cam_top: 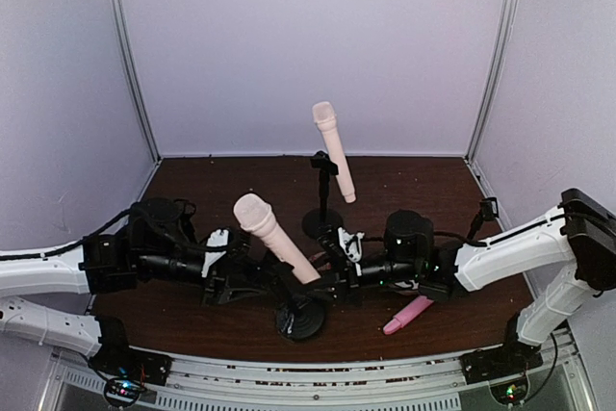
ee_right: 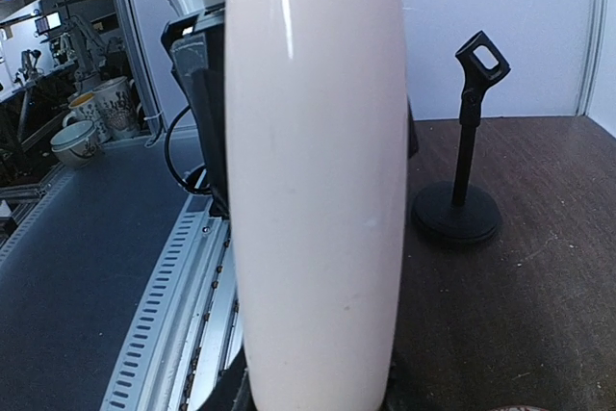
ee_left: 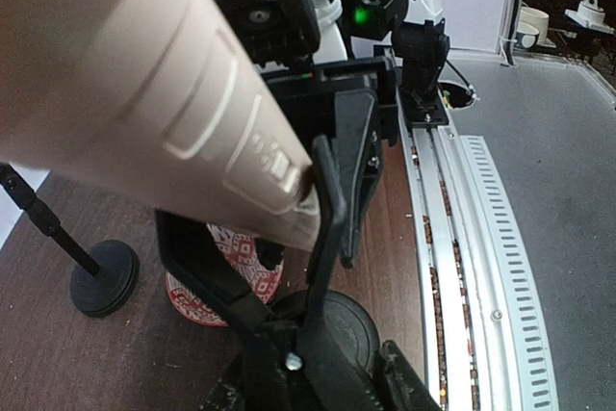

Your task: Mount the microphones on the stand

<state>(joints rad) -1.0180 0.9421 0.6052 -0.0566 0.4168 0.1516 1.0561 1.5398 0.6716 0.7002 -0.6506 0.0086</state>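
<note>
A cream microphone (cam_top: 272,234) leans up to the left over the near stand (cam_top: 301,319). Its tail end (ee_left: 289,201) sits in that stand's black clip (ee_left: 339,175). My left gripper (cam_top: 252,282) is shut on the stand's neck just under the clip (ee_left: 306,365). My right gripper (cam_top: 329,272) is shut on the microphone's lower body, which fills the right wrist view (ee_right: 316,190) and hides the fingers. A second cream microphone (cam_top: 334,149) stands tilted at the clip of the far stand (cam_top: 322,222). The pink microphone (cam_top: 407,315) lies on the table at the front right.
A red patterned round dish (ee_left: 197,294) lies beside the near stand's base (ee_left: 358,326). Another black stand (ee_right: 460,209) shows to the right in the right wrist view. The metal rail (ee_left: 462,257) runs along the table's near edge. Walls close in the back and sides.
</note>
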